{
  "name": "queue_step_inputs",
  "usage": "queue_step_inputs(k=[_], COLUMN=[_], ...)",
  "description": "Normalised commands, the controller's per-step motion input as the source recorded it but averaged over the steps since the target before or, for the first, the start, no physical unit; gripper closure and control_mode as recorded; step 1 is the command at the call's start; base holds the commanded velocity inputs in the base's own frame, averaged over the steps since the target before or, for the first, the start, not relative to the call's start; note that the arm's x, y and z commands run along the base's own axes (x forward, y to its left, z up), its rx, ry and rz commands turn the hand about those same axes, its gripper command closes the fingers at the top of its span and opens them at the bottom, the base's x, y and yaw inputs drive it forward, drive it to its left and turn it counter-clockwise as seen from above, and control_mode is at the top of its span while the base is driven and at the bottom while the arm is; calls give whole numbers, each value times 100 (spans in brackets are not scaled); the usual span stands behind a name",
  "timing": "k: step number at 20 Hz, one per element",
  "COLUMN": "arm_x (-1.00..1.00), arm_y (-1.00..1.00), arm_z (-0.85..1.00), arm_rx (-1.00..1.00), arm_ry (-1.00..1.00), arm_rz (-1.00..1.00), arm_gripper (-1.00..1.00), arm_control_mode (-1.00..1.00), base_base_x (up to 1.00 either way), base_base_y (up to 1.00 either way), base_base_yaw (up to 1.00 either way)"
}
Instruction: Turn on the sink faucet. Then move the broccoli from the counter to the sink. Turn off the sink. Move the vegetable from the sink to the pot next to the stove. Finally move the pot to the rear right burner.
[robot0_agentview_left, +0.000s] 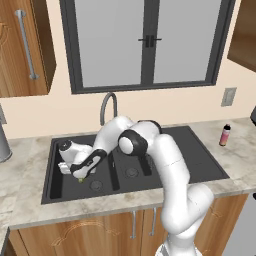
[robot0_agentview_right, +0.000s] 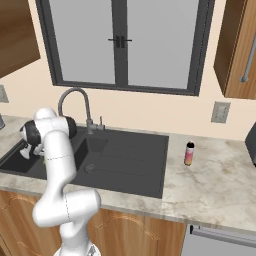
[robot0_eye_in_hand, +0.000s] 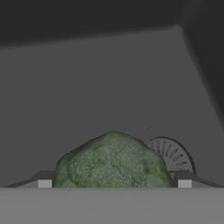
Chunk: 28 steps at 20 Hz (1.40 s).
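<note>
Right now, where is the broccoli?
The broccoli lies in the sink's left basin, between the tips of the open gripper, beside the round drain.

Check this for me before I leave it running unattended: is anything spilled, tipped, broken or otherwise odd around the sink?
Nothing stands out. The broccoli sits in the sink, in the left basin beside its drain, with the open hand straddling it. The faucet stands upright, and the small bottle stands upright on the counter.
</note>
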Motion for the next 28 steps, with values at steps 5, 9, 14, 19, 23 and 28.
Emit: queue_step_inputs(k=[5,9,14,19,23,28], arm_x=[-34,-44,-52,-51,-48,-49], arm_y=[-29,-31,-27,-20,-24,-17], arm_z=[52,54,64,77,77,72], arm_rx=[2,3,6,6,6,3], arm_ry=[-10,-9,-3,0,0,0], arm_rz=[-4,-5,-8,-10,-10,-5], arm_gripper=[100,100,100,100,100,100], arm_control_mode=[-100,-100,-100,-100,-100,-100], base_base_x=[0,0,0,0,0,0], base_base_y=[0,0,0,0,0,0], base_base_yaw=[0,0,0,0,0,0])
